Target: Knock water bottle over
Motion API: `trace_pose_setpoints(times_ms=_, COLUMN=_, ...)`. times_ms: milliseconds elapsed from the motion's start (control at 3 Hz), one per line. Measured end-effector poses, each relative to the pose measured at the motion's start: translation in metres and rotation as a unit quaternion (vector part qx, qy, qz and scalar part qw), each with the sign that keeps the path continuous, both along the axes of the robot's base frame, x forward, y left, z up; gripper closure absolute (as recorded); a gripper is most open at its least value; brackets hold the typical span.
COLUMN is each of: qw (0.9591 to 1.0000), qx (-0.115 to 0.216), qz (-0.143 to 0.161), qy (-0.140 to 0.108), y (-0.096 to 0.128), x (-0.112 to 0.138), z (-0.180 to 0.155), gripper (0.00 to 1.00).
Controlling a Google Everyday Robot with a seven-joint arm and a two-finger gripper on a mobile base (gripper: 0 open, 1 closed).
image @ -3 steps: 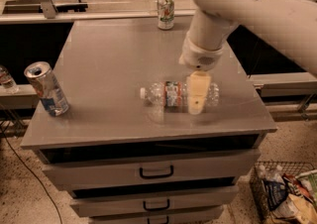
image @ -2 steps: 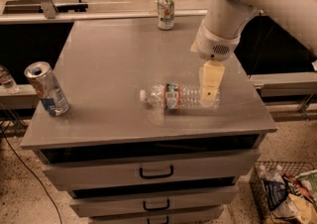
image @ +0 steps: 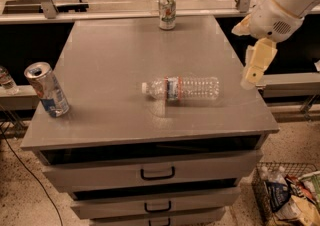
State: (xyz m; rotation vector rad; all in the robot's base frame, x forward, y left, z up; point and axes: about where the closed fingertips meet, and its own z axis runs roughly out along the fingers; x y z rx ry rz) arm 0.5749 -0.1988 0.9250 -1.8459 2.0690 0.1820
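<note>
Since the water bottle (image: 182, 88) lay on its side mid table (image: 125, 55), cap toward 9 o'clock, your knock-over looked done. Your gripper (image: 252, 72) hung at the bottle's 3 o'clock, apart from it, likely clearing off. Couldn't tell if it was open or closed.

**Robot Lab or Workshop**

Looks like a test space: grey metal drawer cabinet (image: 157, 172) serving as the work surface, speckled hard floor (image: 20, 205), metal-framed benches (image: 100, 16) behind, wire basket (image: 261, 196) of packets. Gripper (image: 249, 82) hanging at the cabinet's right edge.
</note>
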Motion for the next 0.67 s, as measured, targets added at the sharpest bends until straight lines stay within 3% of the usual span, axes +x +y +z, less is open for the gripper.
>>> trace_pose_setpoints(times_ms=333, qw=0.9961, qx=0.085, qz=-0.022, qy=-0.012, y=-0.036, x=-0.008, z=0.017, gripper=0.00)
trace_pose_setpoints(times_ms=667, qw=0.9904, qx=0.134, qz=-0.025, qy=-0.023, y=-0.035, x=-0.011, z=0.034, gripper=0.00)
